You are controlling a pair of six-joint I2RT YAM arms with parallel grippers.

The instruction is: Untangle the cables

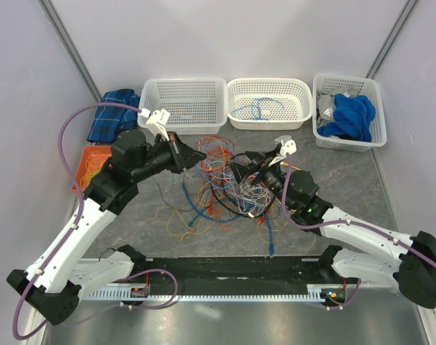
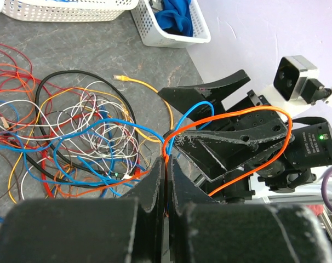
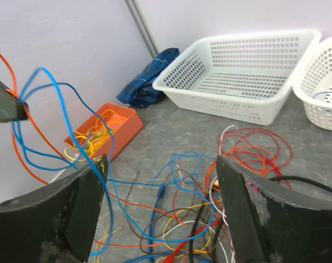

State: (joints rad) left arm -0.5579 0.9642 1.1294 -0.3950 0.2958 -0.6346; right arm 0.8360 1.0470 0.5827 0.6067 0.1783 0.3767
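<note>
The orange wire (image 2: pixel 248 112) and blue wire (image 2: pixel 190 111) vanish between the left gripper's (image 2: pixel 167 161) pressed-together jaws, the pinched stretch hidden.

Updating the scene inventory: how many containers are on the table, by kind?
White perforated baskets: 3
Orange bin: 1
Total: 4

White baskets (image 1: pixel 268 81) at the back (one holds blue cloth (image 1: pixel 355 113)); orange tray (image 1: pixel 94 149), perhaps plastic.
</note>
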